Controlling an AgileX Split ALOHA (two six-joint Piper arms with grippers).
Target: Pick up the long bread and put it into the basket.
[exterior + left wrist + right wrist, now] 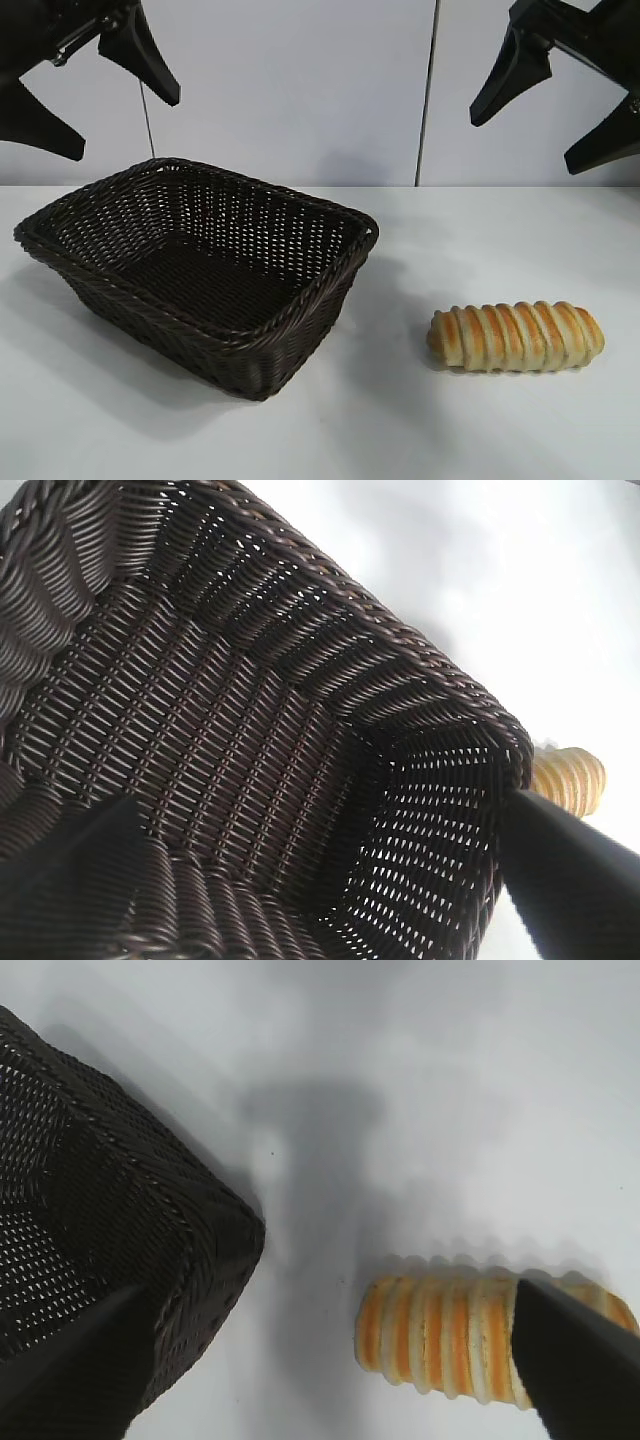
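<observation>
The long bread (516, 337), golden-brown with pale ridges, lies on the white table at the right front. It also shows in the right wrist view (450, 1340) and as a tip in the left wrist view (570, 778). The dark brown wicker basket (250, 345) stands empty at the left. It fills the left wrist view (400, 650) and shows in the right wrist view (120, 1220). My left gripper (100, 90) hangs open high above the basket. My right gripper (560, 105) hangs open high above the bread. Both are empty.
The white table (400, 420) runs to a pale back wall with a dark vertical seam (427, 90). Bare tabletop lies between the basket and the bread and along the front.
</observation>
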